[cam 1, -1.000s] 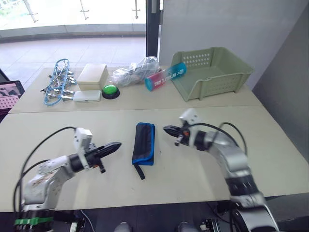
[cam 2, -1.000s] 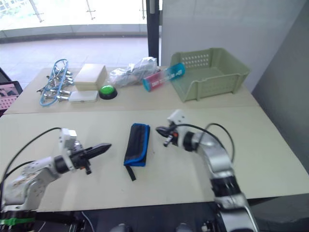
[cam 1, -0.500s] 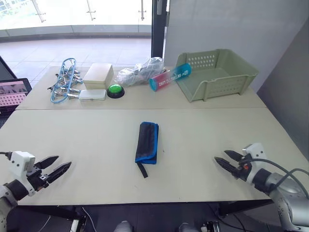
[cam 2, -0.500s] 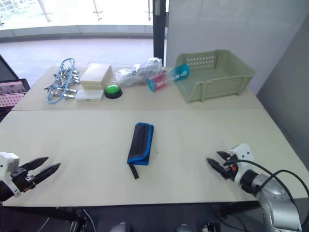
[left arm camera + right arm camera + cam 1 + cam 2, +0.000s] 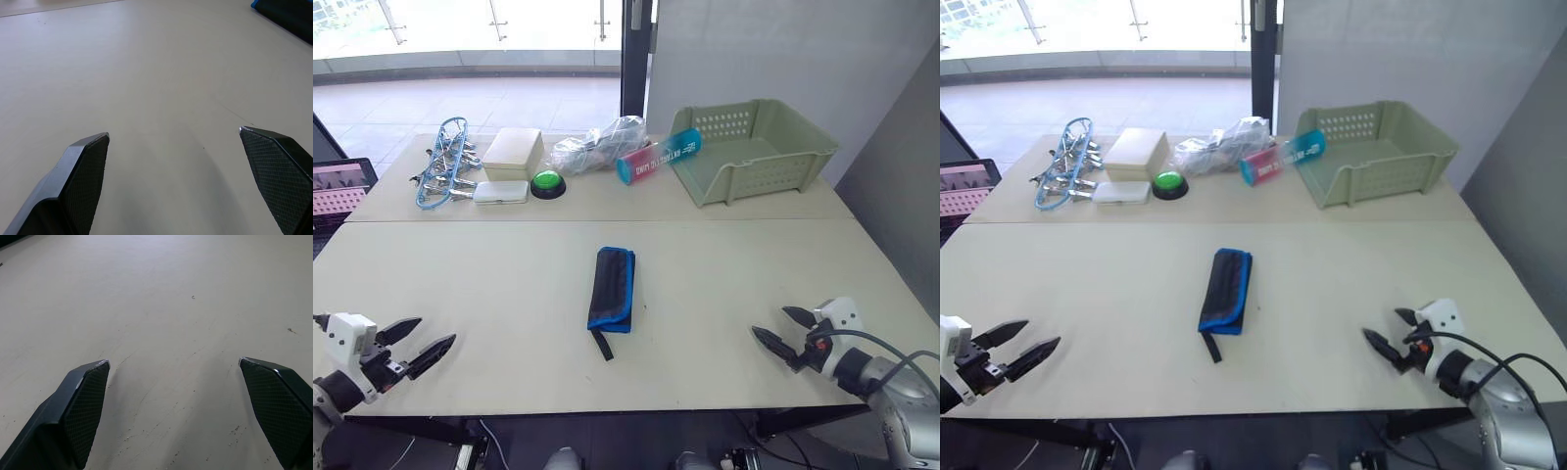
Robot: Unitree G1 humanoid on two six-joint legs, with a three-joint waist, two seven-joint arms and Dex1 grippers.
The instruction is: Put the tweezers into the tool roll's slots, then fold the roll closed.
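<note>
Black tool roll point(image 5: 611, 289) with blue edging

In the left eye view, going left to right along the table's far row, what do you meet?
Clips bundle → white box → green button → plastic bag → tube → green basket.

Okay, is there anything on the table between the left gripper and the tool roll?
Nothing visible. Bare table lies between the open left gripper and the folded tool roll. The right gripper sits on the roll's right side.
</note>
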